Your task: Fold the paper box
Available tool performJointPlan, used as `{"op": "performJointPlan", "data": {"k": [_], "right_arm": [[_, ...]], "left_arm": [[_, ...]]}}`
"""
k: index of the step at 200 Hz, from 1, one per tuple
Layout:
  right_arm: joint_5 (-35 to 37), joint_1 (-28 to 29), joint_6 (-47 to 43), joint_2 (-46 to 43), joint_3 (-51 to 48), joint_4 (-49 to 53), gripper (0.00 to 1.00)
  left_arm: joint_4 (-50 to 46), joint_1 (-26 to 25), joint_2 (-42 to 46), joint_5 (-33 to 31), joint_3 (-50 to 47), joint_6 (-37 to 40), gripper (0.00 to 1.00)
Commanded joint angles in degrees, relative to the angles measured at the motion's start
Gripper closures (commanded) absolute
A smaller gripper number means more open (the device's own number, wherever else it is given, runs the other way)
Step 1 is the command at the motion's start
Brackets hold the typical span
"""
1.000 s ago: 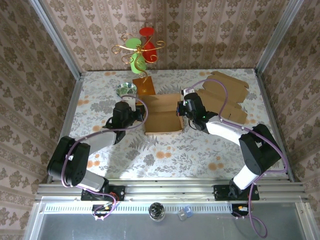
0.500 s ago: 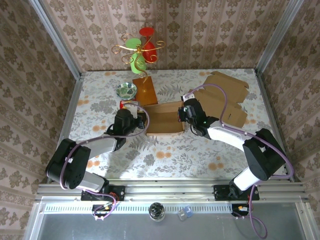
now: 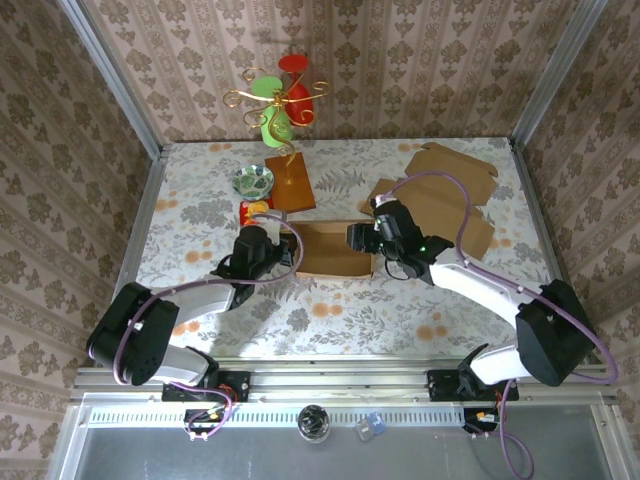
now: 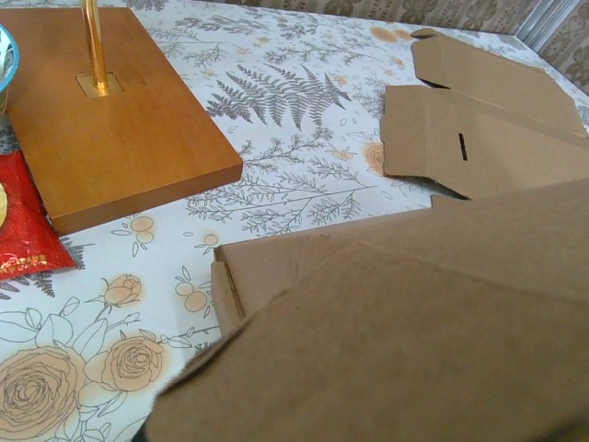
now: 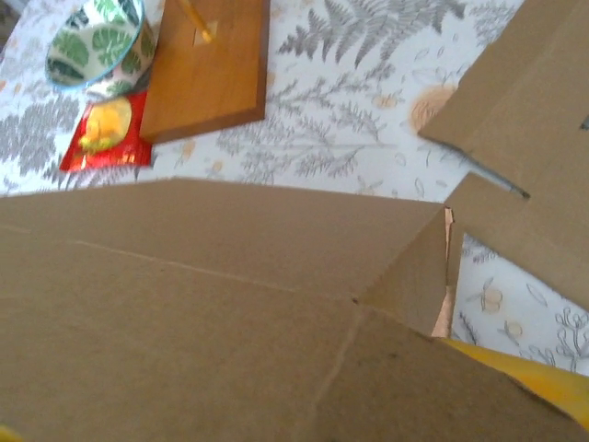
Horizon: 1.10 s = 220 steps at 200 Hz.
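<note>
paper box (image 3: 333, 250) between left arm (image 3: 205, 288) and right arm (image 3: 478, 284), grip unclear

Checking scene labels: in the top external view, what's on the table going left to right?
Patterned bowl → wooden stand base → paper box → flat cardboard blanks. Red packet left out: it shares the bowl's column.

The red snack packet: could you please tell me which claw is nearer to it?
Left. The left claw is at the left edge of the paper box, just in front of the red snack packet; the right claw is at its right edge.
</note>
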State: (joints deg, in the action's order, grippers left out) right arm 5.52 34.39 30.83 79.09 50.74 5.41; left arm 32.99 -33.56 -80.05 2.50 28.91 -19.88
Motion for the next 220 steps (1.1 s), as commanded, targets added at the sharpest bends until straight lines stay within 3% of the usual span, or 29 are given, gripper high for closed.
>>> {"op": "performJointPlan", "data": {"k": [1,35,101,133,165,188,220], "right_arm": [[-4.7,0.3,6.7,-4.9,0.8,6.2,0.19],[-8.4,0.0,12.0,-8.9,3.3,13.5,0.04],[-20.4,-6.7,21.8,-12.8,9.0,23.5,0.02],[-26.9,-14.8,27.2,-13.0,10.7,23.9,0.06],[-34.8,-21.2,29.6,-5.8,13.5,29.7,0.21],[-39.8,-23.0,30.2,0.2,15.1,32.2,0.30],[-42.6,-23.1,31.6,6.9,15.4,31.2,0.32]], "left_arm": [[-3.9,-0.8,1.0,-1.6,0.6,1.3,1.00],[-4.8,-1.2,1.4,-2.1,1.2,2.0,1.00],[-6.2,-1.4,2.1,-2.1,2.0,2.7,1.00],[-6.3,-1.6,2.0,-2.0,2.0,2.7,1.00],[-6.3,-1.8,2.0,-2.2,2.1,2.7,1.00],[-6.2,-1.8,1.8,-2.2,2.3,2.7,1.00],[-6.1,-1.9,1.8,-2.4,2.6,2.7,1.00]]}}
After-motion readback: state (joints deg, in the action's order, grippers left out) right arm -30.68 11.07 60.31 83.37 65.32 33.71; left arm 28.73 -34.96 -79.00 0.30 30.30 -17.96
